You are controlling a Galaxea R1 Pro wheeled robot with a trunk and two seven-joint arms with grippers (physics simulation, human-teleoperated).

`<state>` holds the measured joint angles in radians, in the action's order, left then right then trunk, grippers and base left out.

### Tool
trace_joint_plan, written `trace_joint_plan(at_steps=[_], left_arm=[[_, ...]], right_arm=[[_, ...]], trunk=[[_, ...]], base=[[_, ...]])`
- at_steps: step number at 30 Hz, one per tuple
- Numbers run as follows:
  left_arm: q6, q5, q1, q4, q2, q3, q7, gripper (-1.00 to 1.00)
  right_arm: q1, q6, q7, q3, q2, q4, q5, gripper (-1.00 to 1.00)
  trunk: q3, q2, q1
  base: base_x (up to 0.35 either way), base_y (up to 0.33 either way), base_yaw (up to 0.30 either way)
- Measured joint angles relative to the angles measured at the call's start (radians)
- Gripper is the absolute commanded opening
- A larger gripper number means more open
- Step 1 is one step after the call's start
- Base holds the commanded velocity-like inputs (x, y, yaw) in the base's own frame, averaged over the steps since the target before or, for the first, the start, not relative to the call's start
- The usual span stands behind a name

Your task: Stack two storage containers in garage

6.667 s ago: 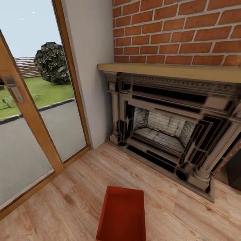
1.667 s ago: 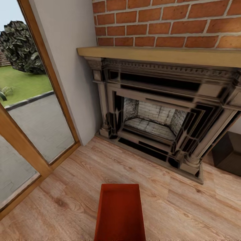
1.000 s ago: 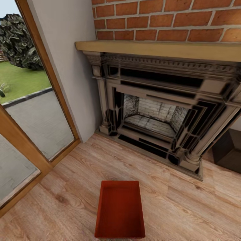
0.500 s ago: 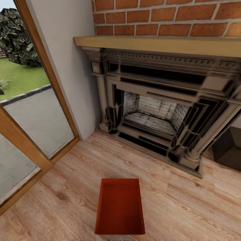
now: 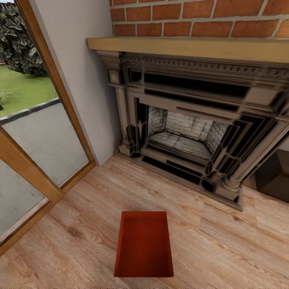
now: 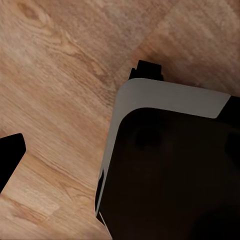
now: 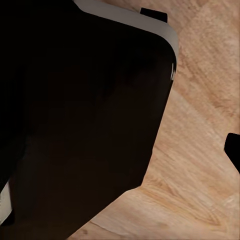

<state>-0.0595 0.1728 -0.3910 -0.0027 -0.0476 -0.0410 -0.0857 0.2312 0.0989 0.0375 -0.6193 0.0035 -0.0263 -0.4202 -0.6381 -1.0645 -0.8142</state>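
One red-orange storage container (image 5: pixel 144 243) lies open-topped on the living room's light wood plank floor (image 5: pixel 224 249), low in the head view, in front of the fireplace. The other container is out of view, as is the garage. A dark fingertip (image 6: pixel 10 156) of my left gripper shows far out at the edge of the left wrist view, over the planks. A dark fingertip (image 7: pixel 233 149) of my right gripper sits likewise at the edge of the right wrist view. Nothing is between the fingers.
The ornate dark fireplace (image 5: pixel 188 132) stands under a red brick chimney (image 5: pixel 200 18). A wood-framed glass door (image 5: pixel 36 132) is at the left. A dark-brown cabinet's end (image 5: pixel 275 176) is at the right. My black, grey-rimmed base (image 6: pixel 170 165) (image 7: pixel 75 115) is below the wrists.
The whole head view has shifted: the camera has moved, so the container sits higher in the picture and its near edge now shows. The container itself has not moved.
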Motion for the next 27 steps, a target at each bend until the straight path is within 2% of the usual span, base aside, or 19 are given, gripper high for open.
trace_joint_plan(at_steps=[27], left_arm=[[0.0, 0.0, 0.0, 0.0, 0.0, 0.0, 0.0, 1.0]], right_arm=[[0.0, 0.0, 0.0, 0.0, 0.001, 0.0, 0.001, 1.0]], trunk=[[-0.044, 0.0, 0.0]], base=[[0.0, 0.0, 0.0]])
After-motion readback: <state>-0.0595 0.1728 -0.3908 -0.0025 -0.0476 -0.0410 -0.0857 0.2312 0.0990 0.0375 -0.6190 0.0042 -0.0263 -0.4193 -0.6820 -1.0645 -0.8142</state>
